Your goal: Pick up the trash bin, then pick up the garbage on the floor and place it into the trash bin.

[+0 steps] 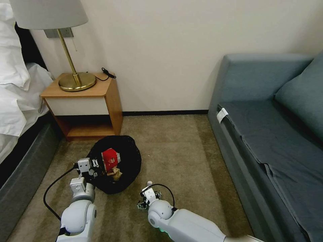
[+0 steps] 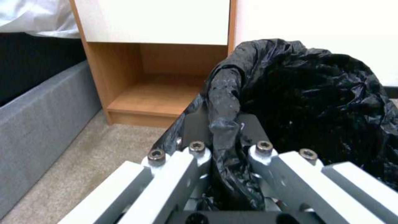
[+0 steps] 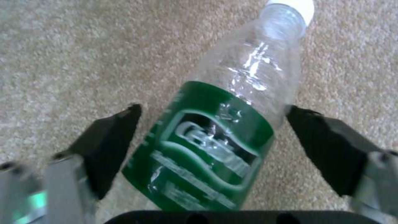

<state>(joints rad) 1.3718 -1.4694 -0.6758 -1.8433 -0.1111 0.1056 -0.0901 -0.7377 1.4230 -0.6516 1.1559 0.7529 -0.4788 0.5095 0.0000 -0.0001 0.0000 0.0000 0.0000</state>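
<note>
On the carpet between bed and sofa, the left pincer grips the trash bin rim; a red-and-white packet lies inside. The right pincer, open, straddles the bottle on the floor, not yet binned.

Count: one round trash bin lined with glossy black plastic; one red-and-white packet; one crumpled tan paper bag; one clear plastic bottle with green label; two robot pincers, left and right.
</note>
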